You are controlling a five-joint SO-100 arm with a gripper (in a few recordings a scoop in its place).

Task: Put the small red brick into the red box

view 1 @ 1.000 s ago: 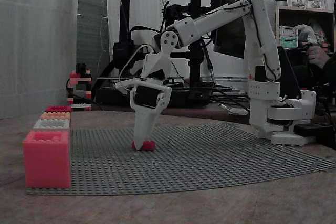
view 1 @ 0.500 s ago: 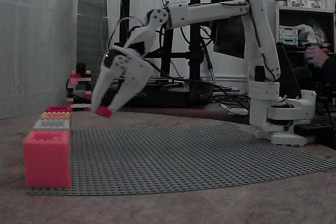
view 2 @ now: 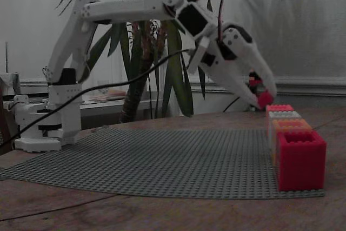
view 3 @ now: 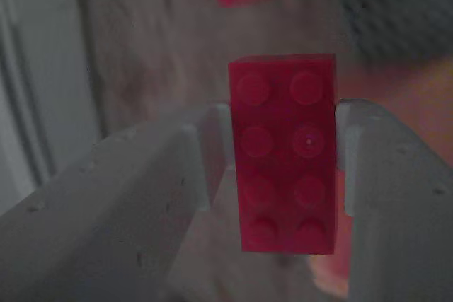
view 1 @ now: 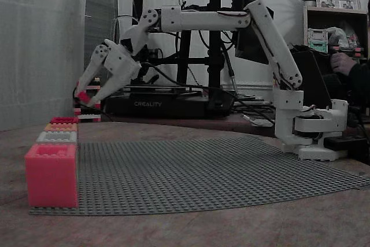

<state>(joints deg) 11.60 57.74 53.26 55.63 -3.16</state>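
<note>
Small red brick [view 3: 284, 153] sits clamped between the two white fingers [view 3: 382, 189] of the gripper [view 1: 85, 98] — in the wrist view we see its studded face, two studs wide and four long, with a finger pressed on each long side. In both fixed views the arm is stretched out and holds the brick in the air, above the table and near the far end of the row of boxes. We see this row on the edge of the grey baseplate [view 1: 219, 172]: the pink-salmon box [view 1: 51, 174] nearest to one camera, then a grey one, an orange one, and the red box [view 1: 63, 120] at the far end — its top rim shows below the brick.
</note>
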